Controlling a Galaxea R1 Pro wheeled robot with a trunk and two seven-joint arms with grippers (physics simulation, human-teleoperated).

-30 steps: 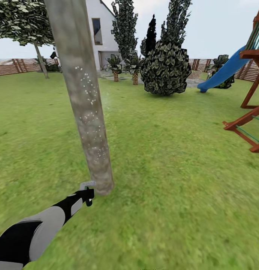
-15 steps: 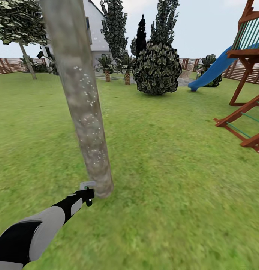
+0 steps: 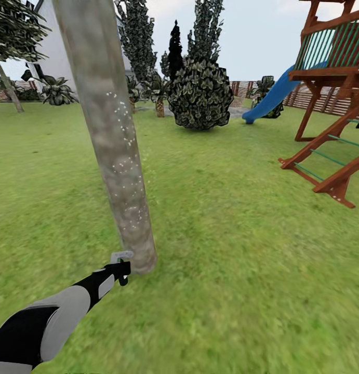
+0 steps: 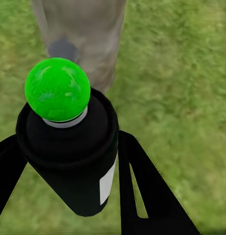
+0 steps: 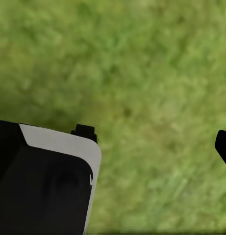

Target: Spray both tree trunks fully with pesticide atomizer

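Note:
The near tree trunk (image 3: 114, 145), mottled grey-brown and dotted with white specks along its middle, rises from the lawn just ahead of my left arm. My left gripper (image 3: 120, 271) is shut on the pesticide atomizer (image 3: 121, 256), close beside the trunk's base. In the left wrist view the atomizer (image 4: 68, 152) is a black bottle with a round green cap, clamped between my two black fingers (image 4: 142, 186), and the trunk (image 4: 88, 34) stands just beyond it. The other tree (image 3: 10, 31) stands far off at the left. My right gripper (image 5: 152, 139) is open over bare grass.
A wooden play tower (image 3: 330, 104) with a blue slide (image 3: 267, 101) stands to the right. A round dark bush (image 3: 200, 93), tall conifers and low palm-like plants line the back, with the white house (image 3: 57, 57) behind the trunk. Open lawn lies ahead and right.
The head view has swung to the right, so the play tower shows more fully and the house has slid left. My left arm and the atomizer hold the same spot by the trunk's base.

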